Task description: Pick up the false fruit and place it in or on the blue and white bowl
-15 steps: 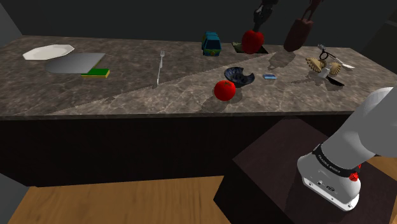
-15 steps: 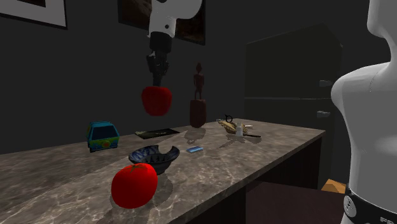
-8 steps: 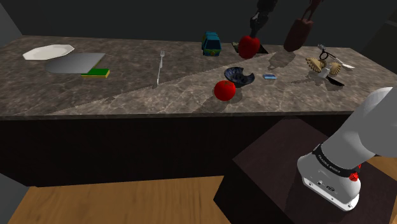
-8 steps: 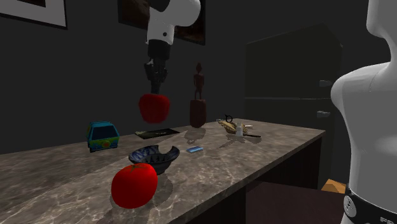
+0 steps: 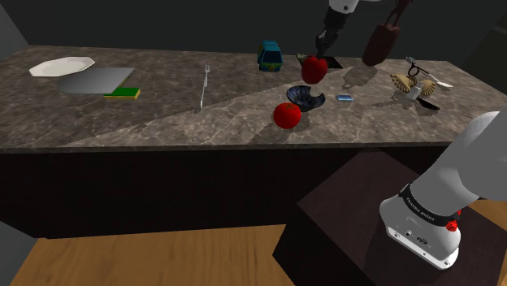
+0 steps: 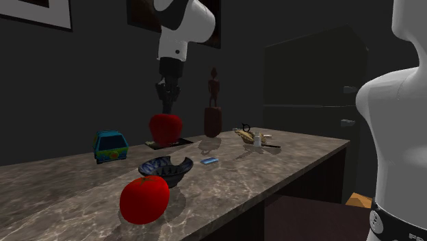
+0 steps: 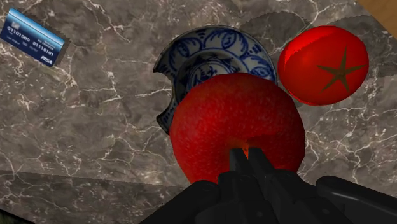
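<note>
A dark marble counter [image 5: 162, 114] spreads beneath the jaws. A white robot arm [image 6: 179, 27] reaches down over it and ends in a black gripper [image 6: 167, 111]. Directly below the jaws, on the counter, sits a blue and white bowl [image 7: 203, 54] with a chipped rim, partly covered from the wrist view by what the jaws hold. The jaws are drawn narrow and pinch the top of a red apple [image 7: 235, 124], the false fruit. It hangs from them in the air above the bowl, clear of the counter. A red tomato [image 7: 323, 63] with a dark star-shaped stem rests on the counter just beside the bowl, off to one side of the jaws. A small blue card [image 7: 34, 39] lies flat on the opposite side, well apart from the jaws.
</note>
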Controlling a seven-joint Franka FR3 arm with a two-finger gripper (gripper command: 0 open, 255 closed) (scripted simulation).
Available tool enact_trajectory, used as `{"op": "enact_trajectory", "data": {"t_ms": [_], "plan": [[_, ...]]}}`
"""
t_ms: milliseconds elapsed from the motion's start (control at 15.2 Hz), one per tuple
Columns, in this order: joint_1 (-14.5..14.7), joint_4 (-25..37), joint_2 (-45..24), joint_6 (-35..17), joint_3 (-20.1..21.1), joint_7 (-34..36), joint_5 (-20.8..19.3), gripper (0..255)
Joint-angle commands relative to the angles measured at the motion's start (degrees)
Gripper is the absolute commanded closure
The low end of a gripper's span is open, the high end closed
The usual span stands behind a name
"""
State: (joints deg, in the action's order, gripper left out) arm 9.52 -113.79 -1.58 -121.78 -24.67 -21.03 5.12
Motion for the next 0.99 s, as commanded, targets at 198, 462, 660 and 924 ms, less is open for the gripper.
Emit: {"op": "enact_trajectory", "data": {"t_ms": [198, 462, 660, 924], "plan": [[-0.08, -2.38, -1.3, -3.57, 0.0, -0.78, 0.89, 255], [-0.16, -4.14, -2.57, -6.43, 0.04, -1.52, 1.79, 255], [-0.26, -5.52, -3.86, -8.93, 0.13, -2.28, 2.73, 255], [-0.26, -5.52, -3.86, -8.93, 0.13, -2.28, 2.73, 255]]}}
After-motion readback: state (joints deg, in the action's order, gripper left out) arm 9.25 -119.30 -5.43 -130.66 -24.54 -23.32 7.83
